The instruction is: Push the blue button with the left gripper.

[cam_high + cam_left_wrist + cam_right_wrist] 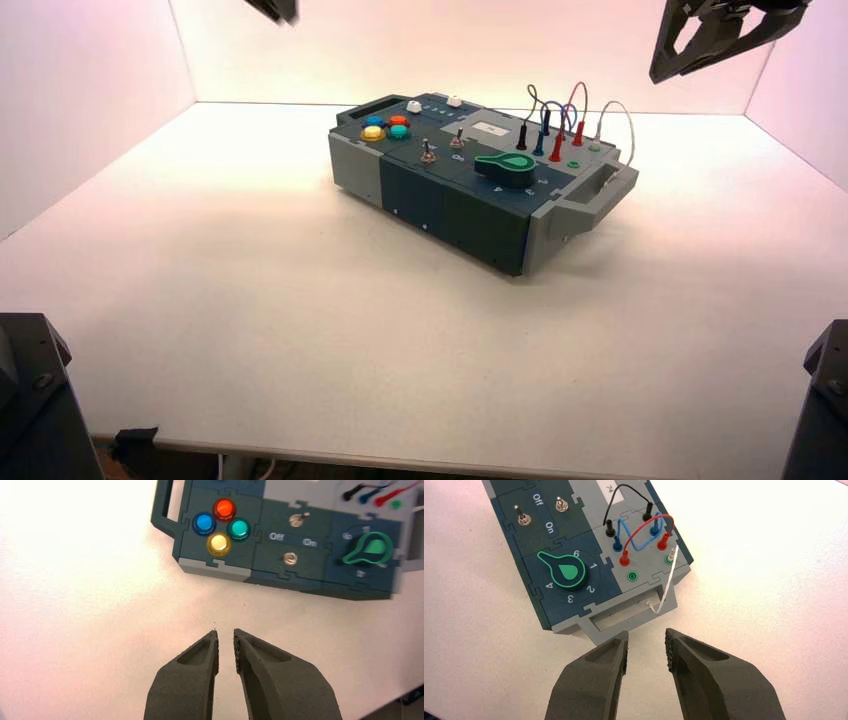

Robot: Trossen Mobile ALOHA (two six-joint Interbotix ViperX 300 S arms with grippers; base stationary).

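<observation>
Four buttons: a tight cluster at the left end of the box (430,205); blue, red (224,508), teal-green (239,528) and yellow (219,543)
Blue button (204,523): at the back left of the cluster, near the left handle (167,520); beside red and yellow; nothing touches it
Left gripper (226,631): above the table (250,350), its tip just in at the high view's top edge, left of the box; well apart from the blue button
Left claw: fingers slightly spread, a narrow gap between the tips; nothing held
Right gripper (647,631): idle, raised near the high view's top right corner; fingers apart, nothing between them
Box: turned at a slant on the table; dark panels at left and front, grey at the back right
Sliders (434,103): two white caps, back left
Switches (543,511): two metal toggles near the middle, by the "Off" and "On" lettering
Knob (566,572): dark with a green outline, front right; its pointer sits between 4 and 6
Wires (639,530): black, blue and red loops at the back right; the white one (667,585) has one end plugged in and the other hanging by the right handle (629,615)
</observation>
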